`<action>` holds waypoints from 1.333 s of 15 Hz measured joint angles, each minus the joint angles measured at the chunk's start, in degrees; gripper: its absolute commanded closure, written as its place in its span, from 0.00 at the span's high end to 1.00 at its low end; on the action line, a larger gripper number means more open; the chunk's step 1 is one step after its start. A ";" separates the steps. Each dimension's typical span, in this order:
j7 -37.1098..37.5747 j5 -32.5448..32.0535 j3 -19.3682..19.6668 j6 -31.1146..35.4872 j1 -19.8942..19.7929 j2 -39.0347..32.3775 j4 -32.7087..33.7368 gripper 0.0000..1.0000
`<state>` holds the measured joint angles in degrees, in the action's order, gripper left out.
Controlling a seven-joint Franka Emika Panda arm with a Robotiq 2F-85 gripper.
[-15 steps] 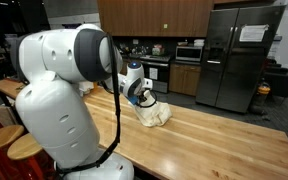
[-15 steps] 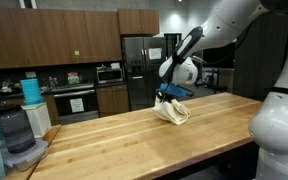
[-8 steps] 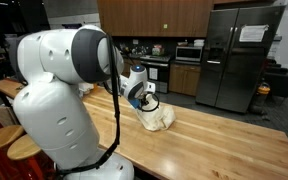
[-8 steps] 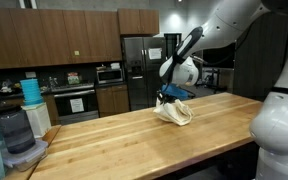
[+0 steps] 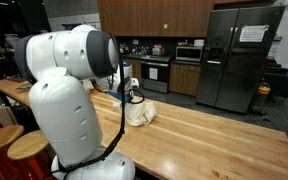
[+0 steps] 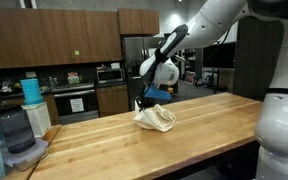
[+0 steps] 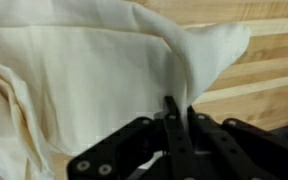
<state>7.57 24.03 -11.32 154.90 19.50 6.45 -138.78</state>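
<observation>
The cloth (image 7: 84,80) is cream-white, the plank-striped table (image 7: 272,72) honey-brown, the end effector (image 7: 176,108) black.

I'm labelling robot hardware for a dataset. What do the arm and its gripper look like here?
The arm has glossy white, rounded, bulbous shells with dark seams between them. A black cable hangs loose along it. The gripper is black, with slim flat fingers on linkage bars with round pivot holes. No markings can be made out.

Cloth (image 7: 84,80) partly outside wrist view
</observation>
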 measured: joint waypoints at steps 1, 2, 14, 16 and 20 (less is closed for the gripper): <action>-0.83 -0.07 -0.96 -1.55 0.42 -1.52 1.91 0.02; -1.51 -0.38 -1.94 -3.16 0.68 -3.11 3.89 0.02; -4.59 -12.88 -11.31 -26.15 4.74 -22.39 28.87 0.02; -6.60 -12.90 -12.25 -30.07 5.58 -24.80 32.71 0.02; -11.65 -12.39 -14.04 -35.45 6.27 -26.74 38.96 0.02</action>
<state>-4.07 11.64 -25.37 119.44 25.77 -20.29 -99.82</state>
